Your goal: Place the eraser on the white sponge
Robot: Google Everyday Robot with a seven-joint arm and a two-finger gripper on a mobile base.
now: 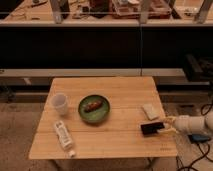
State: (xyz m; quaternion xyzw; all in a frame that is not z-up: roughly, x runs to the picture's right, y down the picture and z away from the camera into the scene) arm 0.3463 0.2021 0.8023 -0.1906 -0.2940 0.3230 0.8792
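The eraser [150, 128], a flat black slab, is at the right side of the wooden table [105, 90], held slightly tilted. My gripper [163, 126] reaches in from the right on a white arm [192, 123] and is shut on the eraser's right end. The white sponge [150, 111], a small off-white pad, lies on the table just behind the eraser, a short gap away.
A green bowl [94, 109] with a brown food item sits mid-table. A white cup [60, 103] stands at the left, and a white labelled bottle [63, 135] lies near the front left. Dark shelving runs behind the table.
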